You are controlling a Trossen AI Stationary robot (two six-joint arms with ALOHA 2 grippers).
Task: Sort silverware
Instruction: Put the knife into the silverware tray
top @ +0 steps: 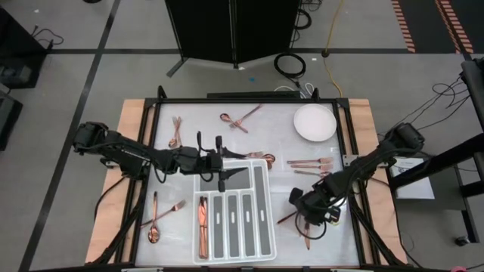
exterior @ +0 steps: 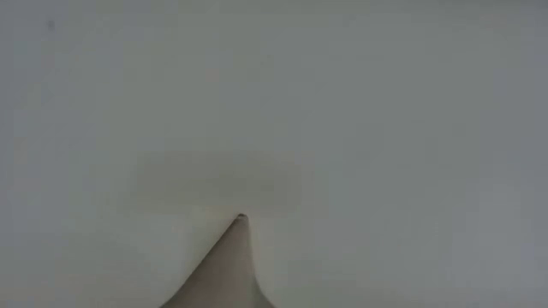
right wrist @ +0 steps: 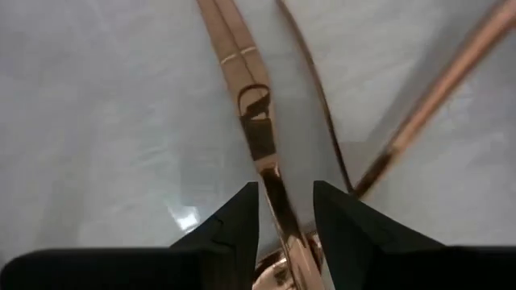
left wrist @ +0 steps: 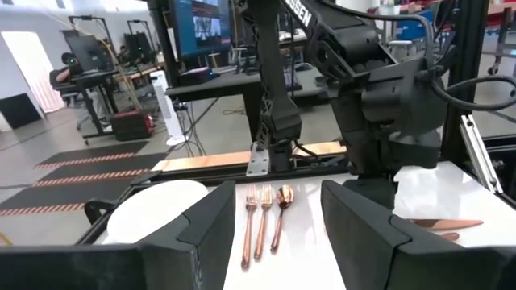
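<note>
Copper silverware [right wrist: 266, 161] between parted right jaws on white tabletop [top: 276, 143]; left jaws open above tray [top: 261, 245]; monitor [left wrist: 201, 24] behind.

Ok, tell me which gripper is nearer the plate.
Left. The left gripper hovers over the tray's far end, across from the plate; the right gripper is down near the table's front edge.

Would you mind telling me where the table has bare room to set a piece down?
Free patches: between the plate and the tray, and the near left corner beside the spoon and fork. Crowded: around the right gripper, low over crossed cutlery, and the tray's far end under the left gripper.
</note>
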